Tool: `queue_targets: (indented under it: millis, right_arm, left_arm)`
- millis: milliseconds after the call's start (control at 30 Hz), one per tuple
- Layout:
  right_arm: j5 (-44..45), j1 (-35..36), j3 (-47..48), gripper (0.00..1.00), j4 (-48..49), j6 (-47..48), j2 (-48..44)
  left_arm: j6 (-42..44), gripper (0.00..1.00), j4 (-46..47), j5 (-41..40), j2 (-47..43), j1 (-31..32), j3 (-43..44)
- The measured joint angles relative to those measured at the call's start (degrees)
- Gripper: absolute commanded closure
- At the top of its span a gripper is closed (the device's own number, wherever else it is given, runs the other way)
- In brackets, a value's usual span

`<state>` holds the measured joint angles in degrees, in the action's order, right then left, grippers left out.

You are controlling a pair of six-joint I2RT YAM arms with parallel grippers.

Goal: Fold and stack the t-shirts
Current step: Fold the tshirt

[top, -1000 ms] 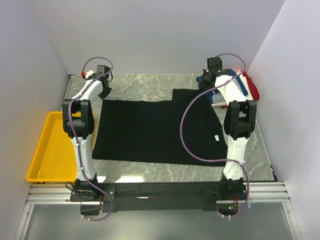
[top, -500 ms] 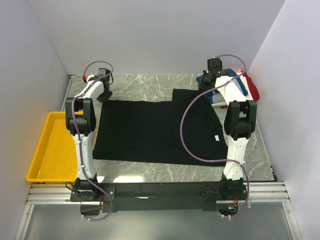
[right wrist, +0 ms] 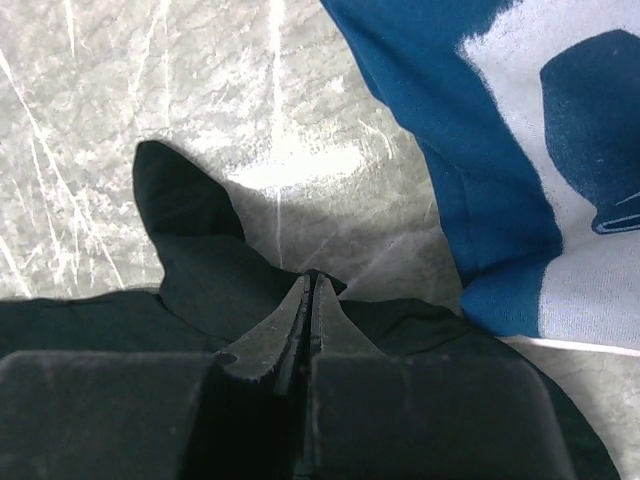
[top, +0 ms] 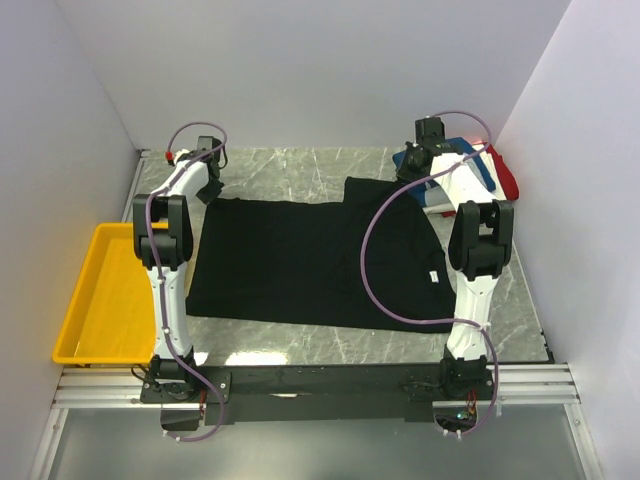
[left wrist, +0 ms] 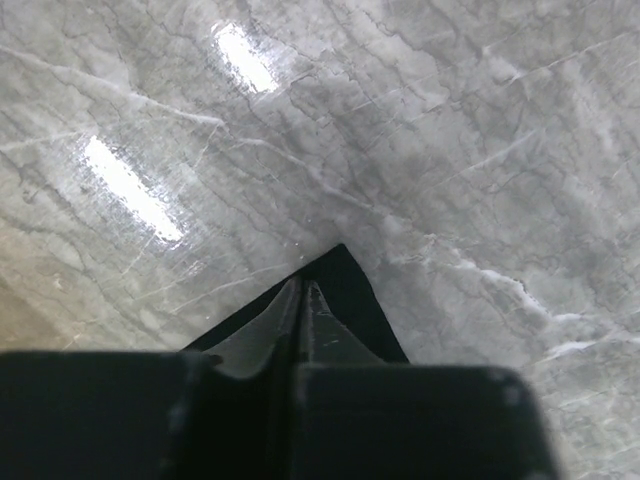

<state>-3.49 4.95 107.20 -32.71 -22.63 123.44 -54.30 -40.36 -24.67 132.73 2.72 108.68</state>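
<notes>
Two arms reach out to the far side of the marble table (top: 300, 165), one at each far corner of a big black t-shirt (top: 300, 260) spread flat in the middle. From overhead, the left gripper (top: 208, 186) is down on the far-left corner and the right gripper (top: 413, 170) is on the far-right one. A blue t-shirt (top: 482, 165) and a red t-shirt (top: 508, 180) are bunched up in the far right corner. A yellow tray (top: 85, 310) sits off the left edge.

In the left wrist view, the fingers are pinched tight together on the shirt's pointed corner (left wrist: 350, 290), which lies on bare marble.

The right wrist view shows the same deal: fingers squeezed together on a rumpled bit of black cloth (right wrist: 190, 210). The blue shirt with its white print is just beside it on the right, its lower left corner touching the black cloth.
</notes>
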Motion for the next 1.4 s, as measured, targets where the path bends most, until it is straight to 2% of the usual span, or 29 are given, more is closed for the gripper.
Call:
queue_targets:
  millis: [433,500,567,600,633,700,900,1233,1333,1400]
  right_arm:
    - [-2.19,-2.32,0.35,1.00,-0.13,-0.48,-2.25]
    - [-2.38,-2.45,0.28,1.00,-0.02,-0.50,-3.28]
    - [-2.80,-2.47,-0.50,1.00,0.48,-0.66,-4.55]
    - [-3.10,-2.47,-1.01,1.00,0.57,-0.74,-5.11]
    - [-3.30,-2.47,-1.62,1.00,0.79,-0.85,-5.64]
    - [-3.69,-2.47,-2.45,1.00,1.18,-0.98,-6.08]
    - [-4.61,-2.47,-3.02,1.00,1.60,-1.53,-5.97]
    - [-4.98,-2.49,-4.13,1.00,2.54,-1.53,-5.97]
    - [-5.20,-2.49,-4.17,1.00,2.60,-1.53,-5.97]
    - [-5.25,-2.49,-4.17,1.00,2.69,-1.53,-5.97]
  left_arm:
    - [1.16,1.00,0.44,1.25,-0.28,-0.13,1.46]
    - [1.31,0.97,0.44,1.31,-0.55,-0.17,1.46]
    - [1.60,0.82,0.48,1.31,-0.79,-0.17,1.46]
    - [1.84,0.62,0.44,1.31,-0.85,-0.17,1.51]
    - [2.25,0.54,0.37,1.33,-0.85,-0.17,1.66]
    - [2.25,0.46,-0.07,1.44,-0.70,-0.17,2.36]
    - [2.36,0.45,-1.14,1.09,2.16,0.44,8.83]
    - [2.32,0.49,-2.47,-2.16,5.81,3.06,9.88]
    - [2.32,0.54,-2.80,-2.64,5.97,3.45,10.08]
    - [2.29,0.62,-3.10,-3.28,6.23,3.52,10.25]
